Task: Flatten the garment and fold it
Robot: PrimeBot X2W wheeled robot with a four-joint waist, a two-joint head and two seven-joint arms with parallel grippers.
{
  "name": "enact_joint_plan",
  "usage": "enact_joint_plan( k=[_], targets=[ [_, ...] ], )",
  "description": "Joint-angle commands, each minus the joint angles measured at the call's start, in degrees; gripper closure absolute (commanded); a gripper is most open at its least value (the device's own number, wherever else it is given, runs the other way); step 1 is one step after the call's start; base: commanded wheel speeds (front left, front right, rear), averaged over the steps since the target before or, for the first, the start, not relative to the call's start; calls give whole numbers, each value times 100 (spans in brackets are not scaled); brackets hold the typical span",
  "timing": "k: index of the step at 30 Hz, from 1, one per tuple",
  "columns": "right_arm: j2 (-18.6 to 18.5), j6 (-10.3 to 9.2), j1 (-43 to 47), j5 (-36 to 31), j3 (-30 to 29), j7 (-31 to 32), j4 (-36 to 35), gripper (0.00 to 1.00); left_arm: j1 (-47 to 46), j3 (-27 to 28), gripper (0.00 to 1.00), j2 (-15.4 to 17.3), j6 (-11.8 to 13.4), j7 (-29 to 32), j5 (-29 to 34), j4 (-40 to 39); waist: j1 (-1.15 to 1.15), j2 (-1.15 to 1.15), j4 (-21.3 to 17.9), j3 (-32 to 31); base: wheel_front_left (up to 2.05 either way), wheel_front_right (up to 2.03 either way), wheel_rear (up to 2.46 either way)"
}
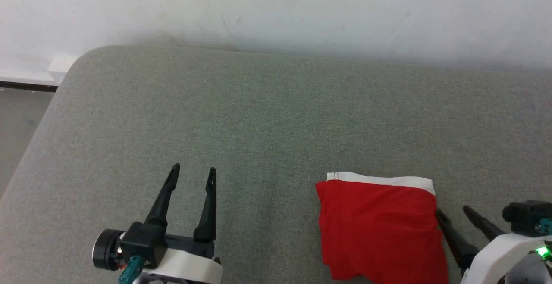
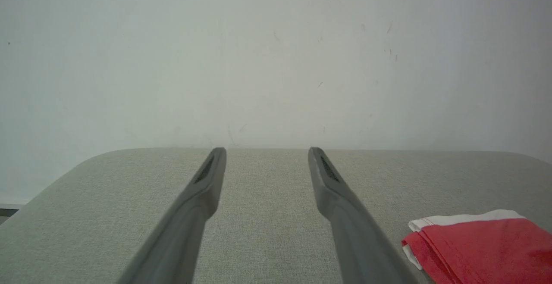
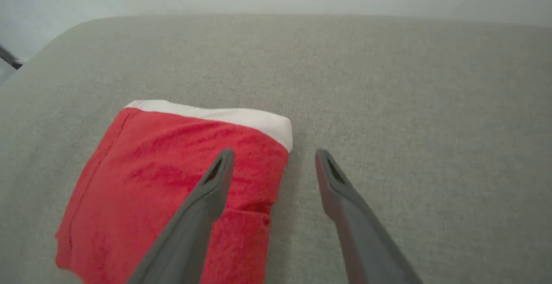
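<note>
The garment (image 1: 379,228) is a red cloth with a white band along its far edge, lying folded into a compact rectangle on the grey cushion at the lower right. In the right wrist view the garment (image 3: 172,180) sits left of centre. My right gripper (image 1: 453,211) is open at the garment's right edge, one finger above the red cloth and the other above bare cushion, with nothing between the fingers (image 3: 215,180). My left gripper (image 1: 192,173) hovers open and empty above the cushion, well left of the garment (image 2: 478,241).
The grey upholstered surface (image 1: 267,116) stretches wide, with a rounded far-left corner and its left edge dropping to the floor (image 1: 19,120). A white wall (image 1: 276,8) stands right behind it.
</note>
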Motion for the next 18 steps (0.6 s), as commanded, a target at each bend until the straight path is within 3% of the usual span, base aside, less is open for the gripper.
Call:
enact_joint_plan(
  k=[1, 9, 17, 18],
  targets=[
    [-46, -5, -100, 326, 62, 406, 59, 0, -135, -29, 0, -22, -36, -27, -11, 15, 0, 0, 121, 111, 0, 0, 0],
    [49, -5, -361, 1045, 180, 1890, 632, 0, -290, -72, 0, -34, -44, -27, -5, 28, 0, 0, 387, 271, 0, 0, 0],
    [254, -5, -638, 1021, 476, 2213, 1155, 3, -349, -83, 0, -39, -52, -27, 14, 54, 0, 0, 519, 318, 0, 0, 0],
    [249, -5, -664, 964, 522, 2194, 1224, 56, -349, -83, 0, -39, -51, -27, 17, 56, 0, 0, 522, 317, 0, 0, 0]
  ],
)
